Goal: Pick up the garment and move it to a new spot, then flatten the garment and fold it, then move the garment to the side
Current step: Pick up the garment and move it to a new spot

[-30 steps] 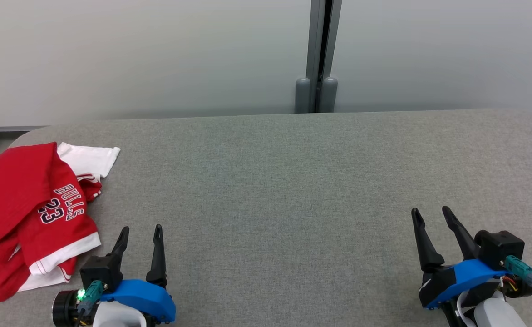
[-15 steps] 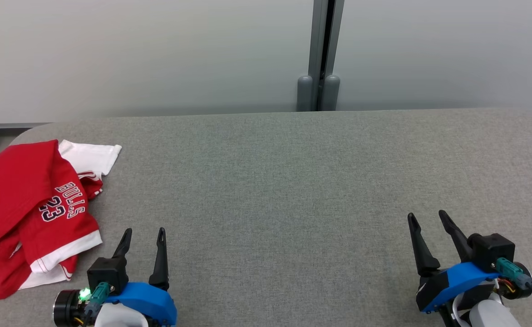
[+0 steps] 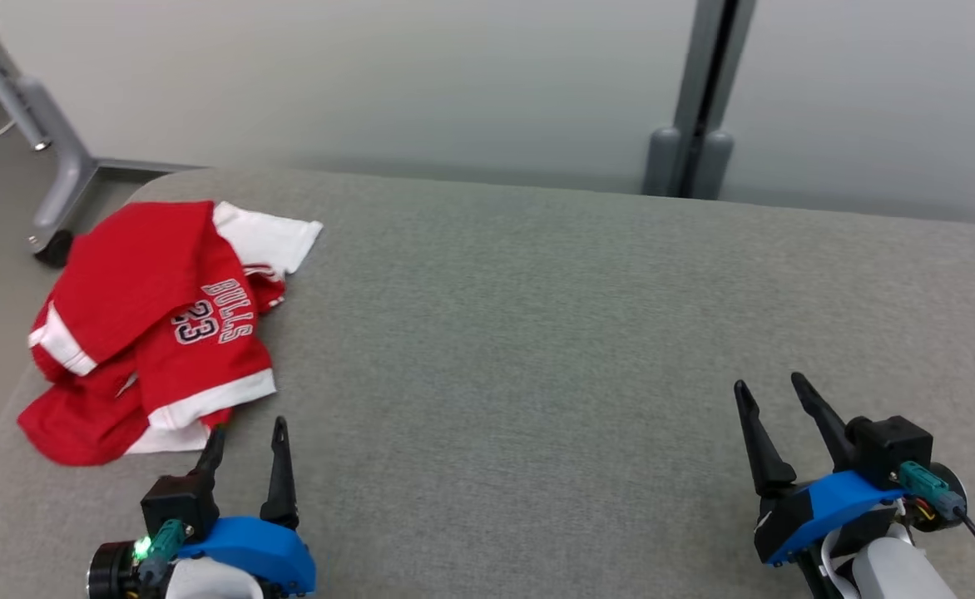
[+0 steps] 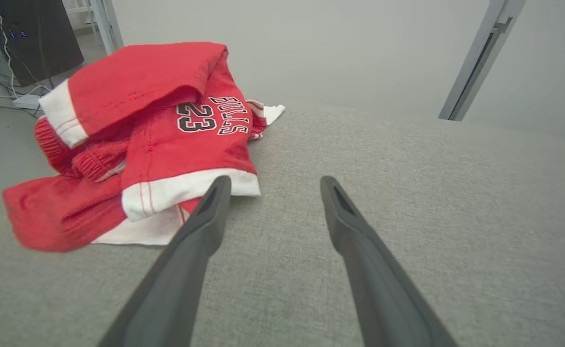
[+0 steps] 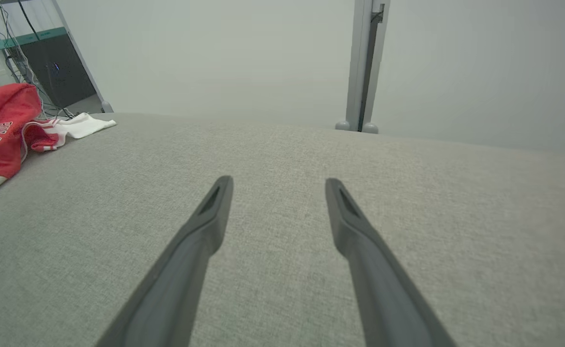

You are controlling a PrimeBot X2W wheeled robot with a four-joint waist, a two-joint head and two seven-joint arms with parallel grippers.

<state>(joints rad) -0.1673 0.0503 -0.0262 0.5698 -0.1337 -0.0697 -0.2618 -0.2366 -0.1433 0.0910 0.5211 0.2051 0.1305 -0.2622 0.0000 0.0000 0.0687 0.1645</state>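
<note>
Red garment [image 3: 155, 324] (lettered BULLS 23) lies crumpled at the table [image 3: 537, 333] surface's left end. Left gripper [image 3: 248, 428] sits beside its hem, jaws spread; right gripper [image 3: 768, 383] likewise, well apart.

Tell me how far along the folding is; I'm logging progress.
Done: nothing; the garment lies crumpled on the table, far left. In hand: the open left gripper sits beside its white hem, not gripping; the right gripper is open too. Left: pick up, move, flatten, fold, set aside.
</note>
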